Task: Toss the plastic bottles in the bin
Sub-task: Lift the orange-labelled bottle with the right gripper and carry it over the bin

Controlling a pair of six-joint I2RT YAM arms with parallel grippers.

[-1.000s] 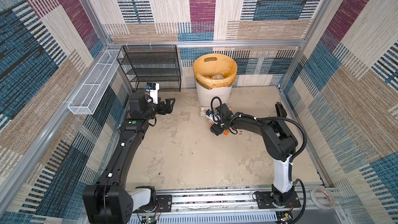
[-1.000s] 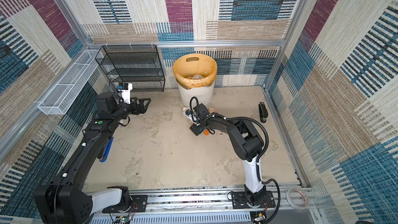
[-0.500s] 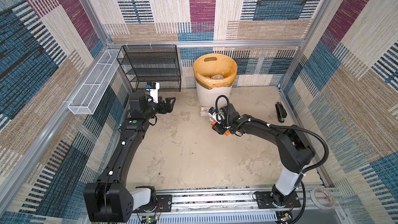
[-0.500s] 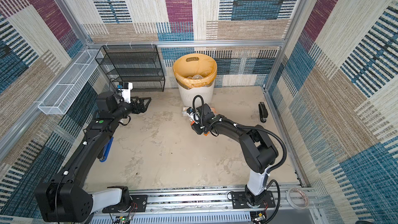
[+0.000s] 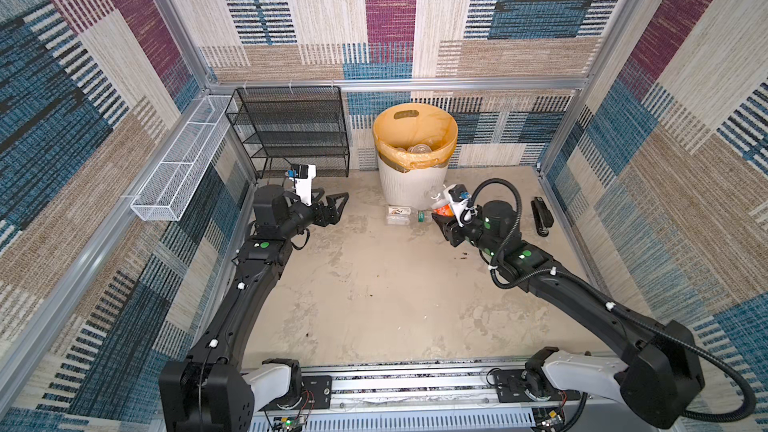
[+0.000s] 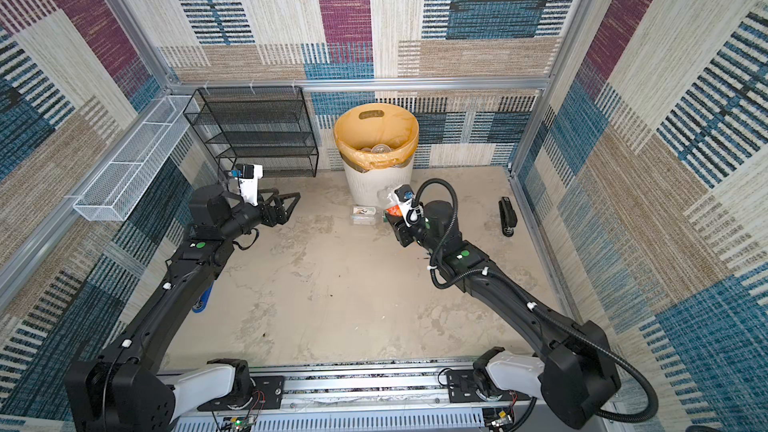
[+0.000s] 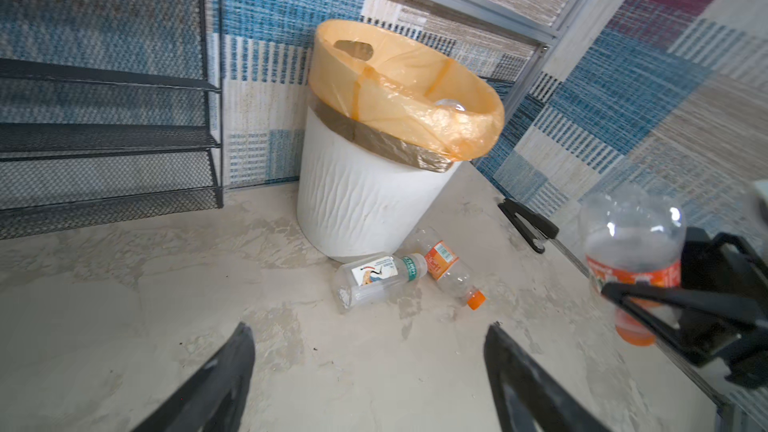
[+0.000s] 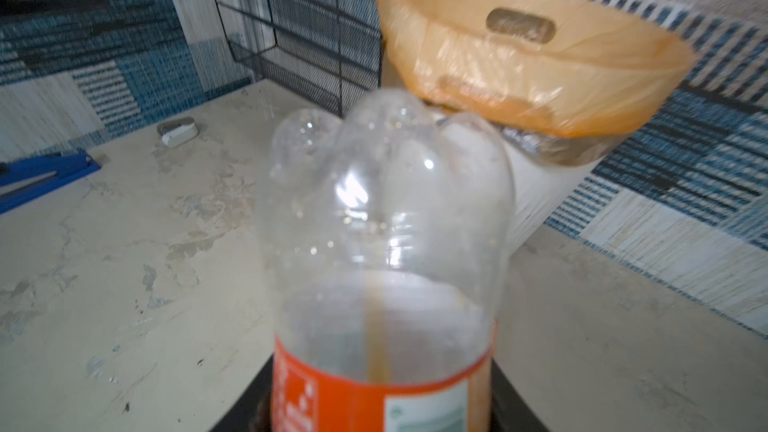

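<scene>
- Plastic bottles [image 5: 417, 150] already lie inside the bin [image 5: 405, 189]; three more show outside it.
- One of these, the orange-label bottle [image 7: 631, 238], is clamped across its label by the right gripper [image 7: 642, 299]. It hangs clear of the floor, just in front of the bin's wall and below its rim.
- Its long axis stands nearly upright, with the orange cap down and the clear base up. In the right wrist view that base points toward the bin's bagged mouth, which lies ahead of the claw and higher.
- The coming move, as I judge it, turns on height: the bottle must rise and travel forward until its base clears the rim, and only then be let go.
- At the bin's foot lie the white-label bottle [image 7: 380, 280] and the orange-cap bottle [image 7: 446, 270], both on their sides, close together.
- The left gripper [image 7: 369, 328] hangs empty with its jaws wide, on the bin's side toward the black mesh rack [image 5: 291, 130], facing those two. The right arm is nearer the bin.
</scene>
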